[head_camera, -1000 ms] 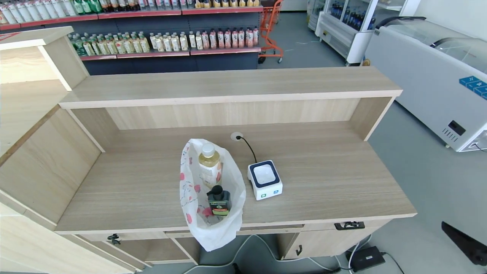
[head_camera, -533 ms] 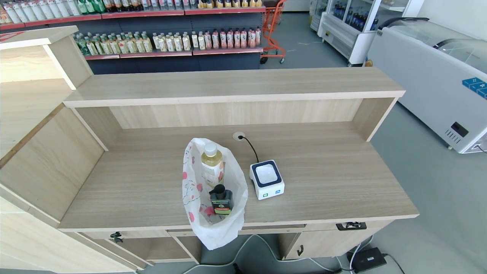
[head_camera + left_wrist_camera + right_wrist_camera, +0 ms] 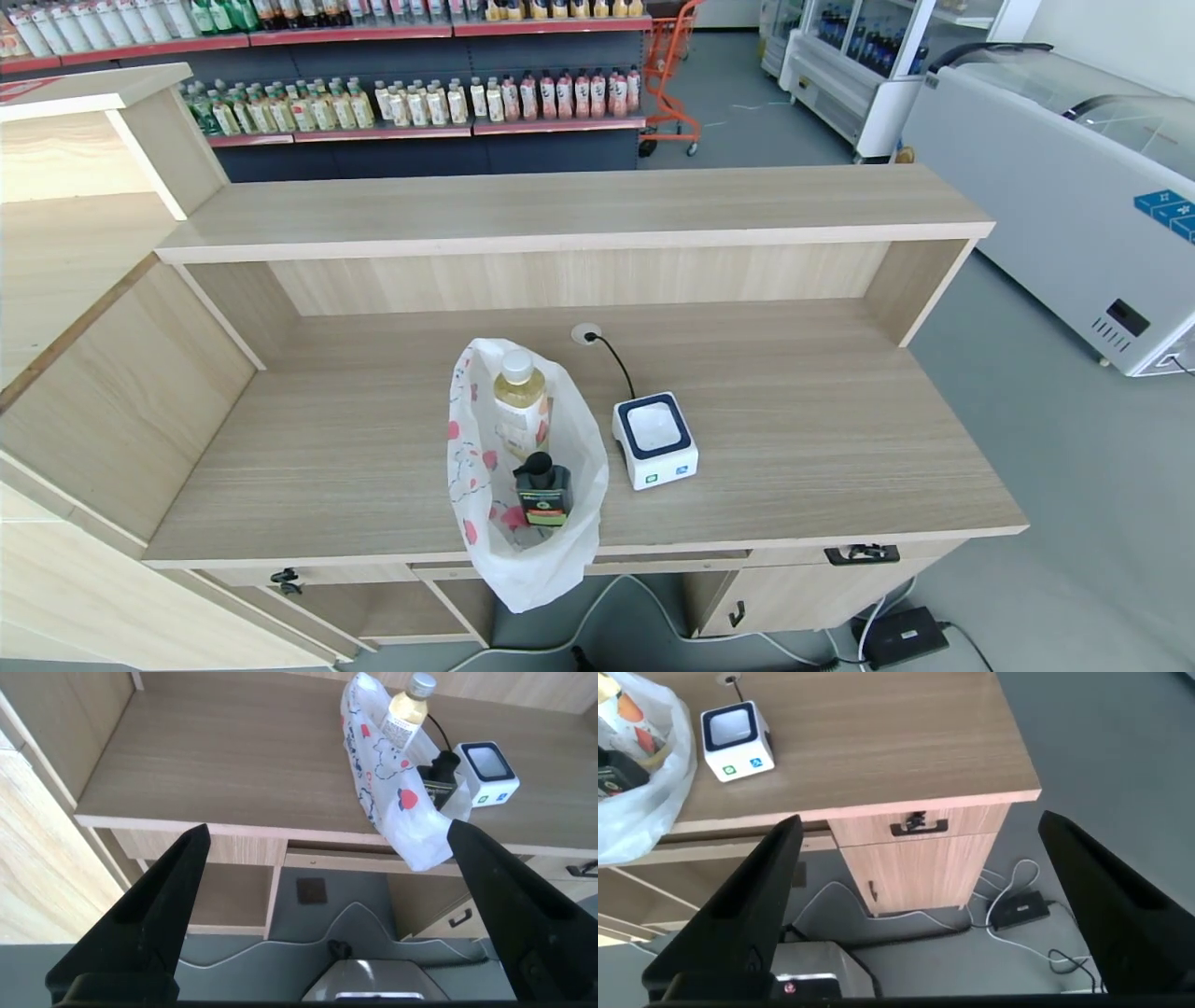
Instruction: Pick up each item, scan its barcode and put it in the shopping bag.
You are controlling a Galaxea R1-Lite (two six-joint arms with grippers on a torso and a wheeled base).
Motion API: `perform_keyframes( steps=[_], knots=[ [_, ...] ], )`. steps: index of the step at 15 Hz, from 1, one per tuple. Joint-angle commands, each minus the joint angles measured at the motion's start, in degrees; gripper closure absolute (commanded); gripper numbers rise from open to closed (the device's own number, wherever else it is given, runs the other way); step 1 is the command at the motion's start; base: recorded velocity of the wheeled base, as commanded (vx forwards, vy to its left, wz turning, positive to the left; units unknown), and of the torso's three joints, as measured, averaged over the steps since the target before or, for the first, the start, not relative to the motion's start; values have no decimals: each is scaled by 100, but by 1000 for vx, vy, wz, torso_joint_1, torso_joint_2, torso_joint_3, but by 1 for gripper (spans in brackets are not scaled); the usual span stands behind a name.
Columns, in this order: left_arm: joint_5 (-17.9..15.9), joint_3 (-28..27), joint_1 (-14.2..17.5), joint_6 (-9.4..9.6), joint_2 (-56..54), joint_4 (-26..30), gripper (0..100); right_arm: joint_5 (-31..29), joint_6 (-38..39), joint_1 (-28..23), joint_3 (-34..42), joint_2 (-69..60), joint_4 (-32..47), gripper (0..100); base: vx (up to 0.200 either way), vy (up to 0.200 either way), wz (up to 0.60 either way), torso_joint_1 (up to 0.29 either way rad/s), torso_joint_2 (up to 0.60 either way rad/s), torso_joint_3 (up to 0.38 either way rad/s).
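Bag (image 3: 476, 467) stands on the tabletop (image 3: 794, 439), well ahead of both jaws, holding a tea bottle (image 3: 519, 397) and a dark bottle (image 3: 541, 493); left jaws and right jaws gape wide, empty; the bag overhangs the edge, so a nudge could tip it off.

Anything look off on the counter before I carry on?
Yes: the shopping bag droops over the front edge of the counter, and the dark bottle inside lies near that edge, so it might slide off. Nothing looks spilled or damaged; the scanner sits flat beside the bag.
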State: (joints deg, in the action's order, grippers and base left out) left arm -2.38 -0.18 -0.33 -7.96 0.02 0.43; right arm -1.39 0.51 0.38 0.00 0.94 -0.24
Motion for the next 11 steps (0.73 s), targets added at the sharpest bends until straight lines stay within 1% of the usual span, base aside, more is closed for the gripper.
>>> perform_keyframes(
  steps=[1, 11],
  knots=[
    [0, 1, -2, -4, -2, 1, 0, -2, 54, 6, 0, -94, -2, 0, 0, 0, 0, 0, 0, 0],
    [0, 1, -2, -4, -2, -8, 0, -2, 28, 6, 0, -94, -2, 0, 0, 0, 0, 0, 0, 0]
  ],
)
